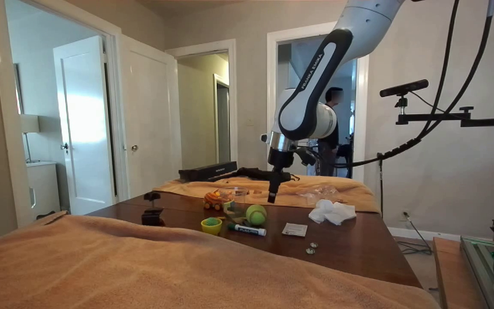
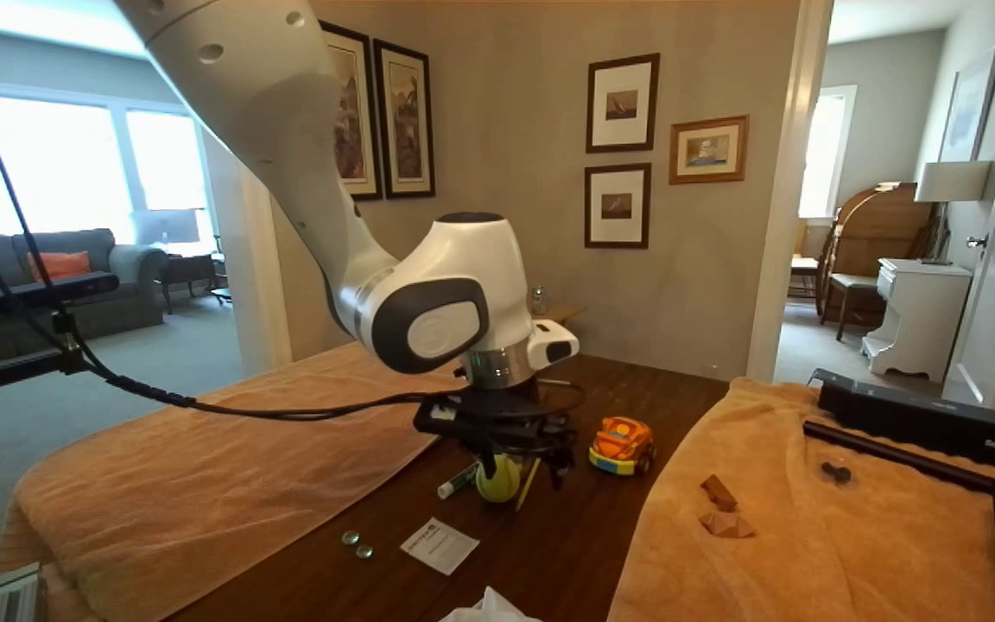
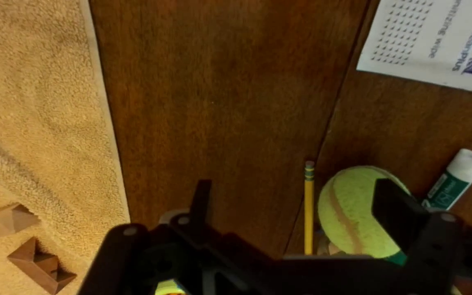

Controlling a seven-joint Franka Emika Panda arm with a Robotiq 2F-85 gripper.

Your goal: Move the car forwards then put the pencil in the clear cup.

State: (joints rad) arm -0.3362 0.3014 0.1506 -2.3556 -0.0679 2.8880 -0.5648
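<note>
Pencil [image 2: 529,485] lay, in an exterior view, with the tennis ball [image 2: 497,480] just beside at nine o'clock; the parted, empty pincer [image 3: 291,190], one jaw overlapping the ball, seemed likely to roll it on descent. Beyond, at two o'clock, stood the car [image 2: 622,445].

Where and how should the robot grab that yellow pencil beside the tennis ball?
Probably take the pencil just below its eraser, from straight above, fingers astride its slim width: it appears to lie flat on the table, and near that end the tennis ball curves away, leaving more room beside it.
</note>
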